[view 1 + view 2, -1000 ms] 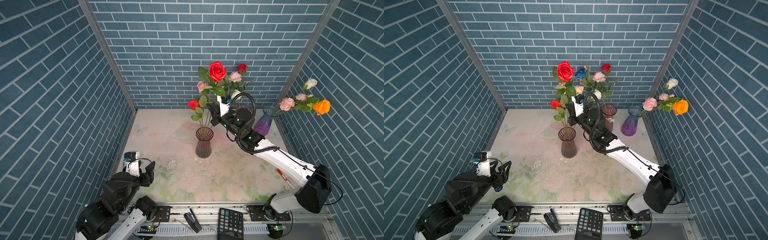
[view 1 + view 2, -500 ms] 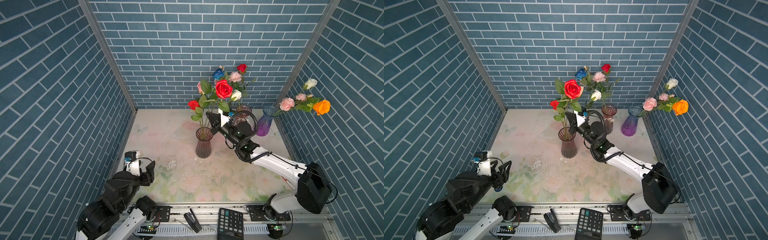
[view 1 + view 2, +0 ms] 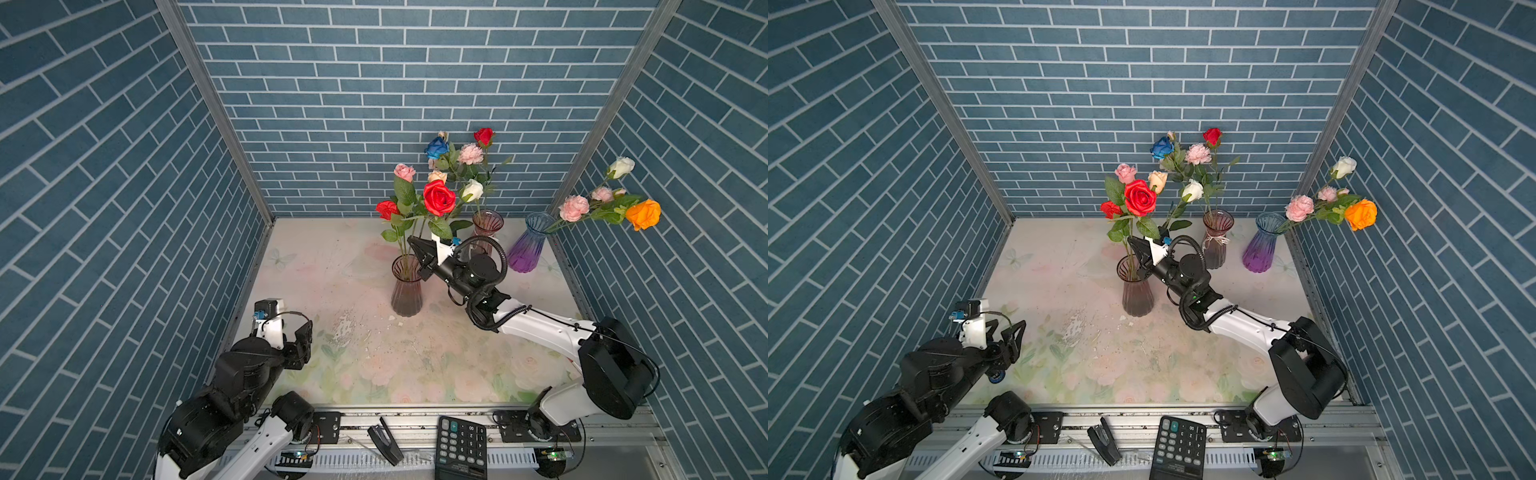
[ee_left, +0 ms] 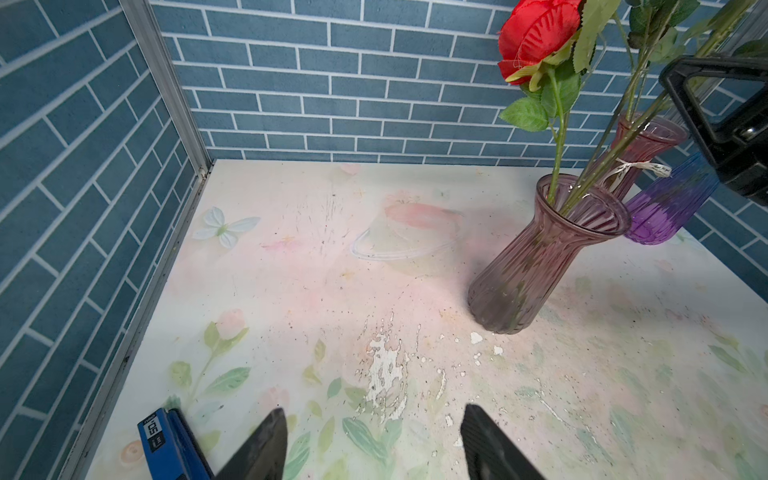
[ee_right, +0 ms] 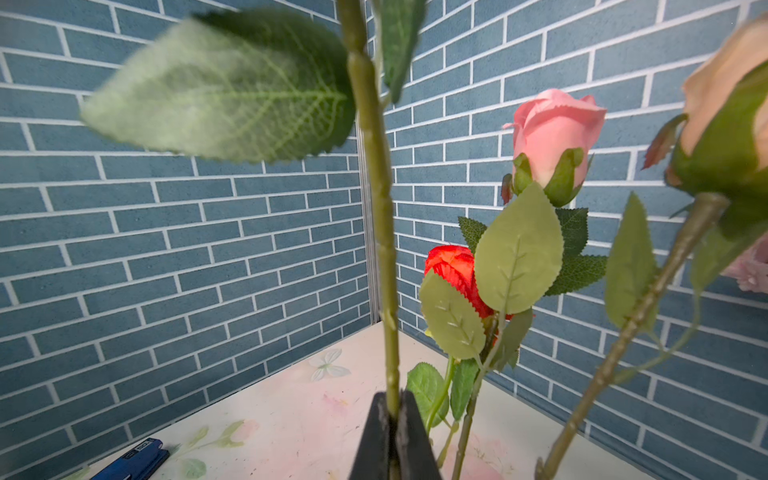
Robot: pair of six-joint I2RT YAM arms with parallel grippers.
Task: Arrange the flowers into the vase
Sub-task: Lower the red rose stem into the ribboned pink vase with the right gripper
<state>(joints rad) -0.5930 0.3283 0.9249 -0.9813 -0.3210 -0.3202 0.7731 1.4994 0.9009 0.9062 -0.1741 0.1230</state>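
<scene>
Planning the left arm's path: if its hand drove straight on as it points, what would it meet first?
The left hand would probably meet the bare table first, passing beside the front vase; depth is unclear.

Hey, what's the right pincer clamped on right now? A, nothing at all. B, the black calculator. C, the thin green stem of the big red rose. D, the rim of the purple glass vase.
C: the right wrist view shows the right pincer shut on the thin green stem, which in a top view carries the big red rose.
</scene>
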